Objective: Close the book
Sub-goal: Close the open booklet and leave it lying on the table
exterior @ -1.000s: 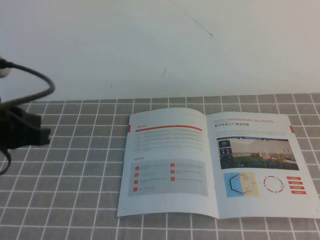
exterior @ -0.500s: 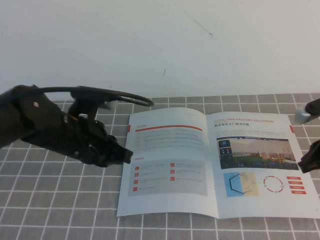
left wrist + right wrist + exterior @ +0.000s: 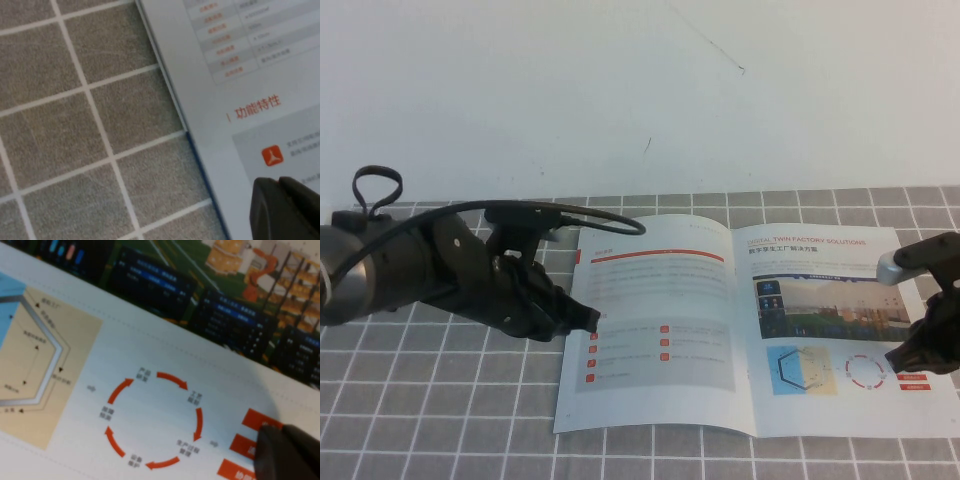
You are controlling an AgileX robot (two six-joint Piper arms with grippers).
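An open book [image 3: 740, 325] lies flat on the grey checked cloth, white pages up, spine running front to back. My left gripper [image 3: 590, 318] is shut and empty, its tip over the outer edge of the left page [image 3: 240, 130]. On the other side, my right gripper [image 3: 898, 358] is shut with nothing in it and hovers low over the right page by the red labels [image 3: 252, 432], next to the red ring diagram [image 3: 155, 420]. Neither gripper holds a page.
The grey tablecloth with white grid lines [image 3: 450, 400] spreads round the book, with free room to the left and front. A white wall [image 3: 640, 90] stands behind. The left arm's black cable [image 3: 570, 212] loops above the book's left corner.
Both arms have come in from the sides. The left gripper moved right onto the left page's edge; the right gripper came in over the right page's lower outer part. The book has not moved.
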